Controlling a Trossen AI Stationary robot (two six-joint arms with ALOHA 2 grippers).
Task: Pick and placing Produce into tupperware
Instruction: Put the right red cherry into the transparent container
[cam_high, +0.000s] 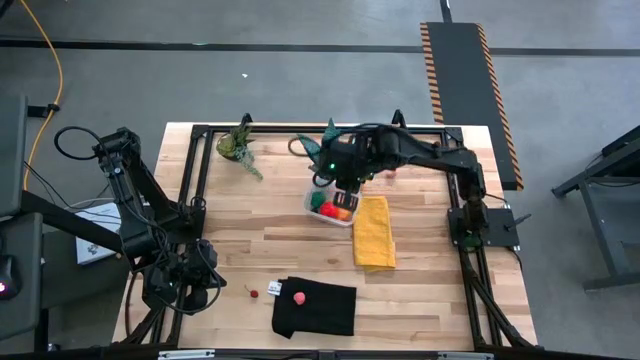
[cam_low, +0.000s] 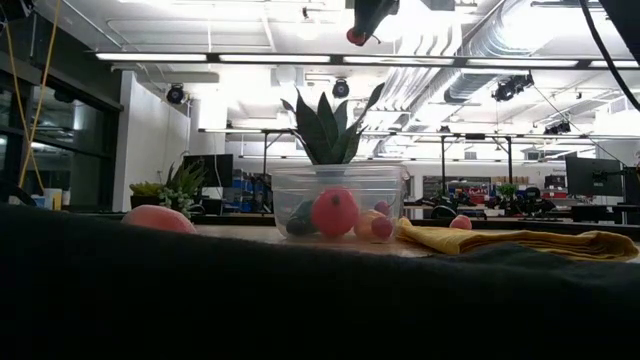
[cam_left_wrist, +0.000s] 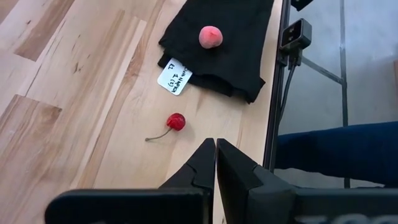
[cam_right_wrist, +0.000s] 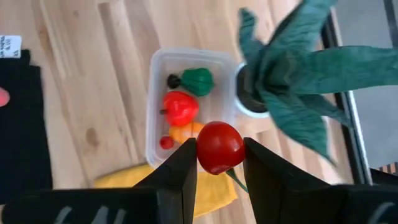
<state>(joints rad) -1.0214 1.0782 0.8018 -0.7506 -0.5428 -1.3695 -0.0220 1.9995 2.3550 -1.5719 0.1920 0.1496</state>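
The clear tupperware (cam_high: 312, 198) stands mid-table and holds green, red and orange produce (cam_right_wrist: 180, 107). High above it, my right gripper (cam_right_wrist: 219, 152) is shut on a round red fruit (cam_right_wrist: 219, 146), which also shows at the top of the low view (cam_low: 357, 36). A peach (cam_left_wrist: 211, 37) rests on a black cloth (cam_left_wrist: 236, 56) near the table's near edge. A red cherry (cam_left_wrist: 175, 121) with a stem lies on the wood beside the cloth. My left gripper (cam_left_wrist: 215, 146) hovers shut just short of the cherry, touching nothing. My right gripper pinches the round red fruit by its two opposite sides (cam_right_wrist: 202, 149) between the two fingers. The fingers come from above, pointing steeply down. The fruit is lifted clear, high over the tupperware's edge, and its green stem (cam_right_wrist: 235, 179) sticks out below.
A potted plant in a white pot (cam_right_wrist: 249, 102) stands right against the tupperware's far side, and a second plant (cam_high: 238, 147) is at the far left. A yellow cloth (cam_high: 375, 232) lies to the tupperware's right. A white label (cam_left_wrist: 174, 77) sticks out from the black cloth.
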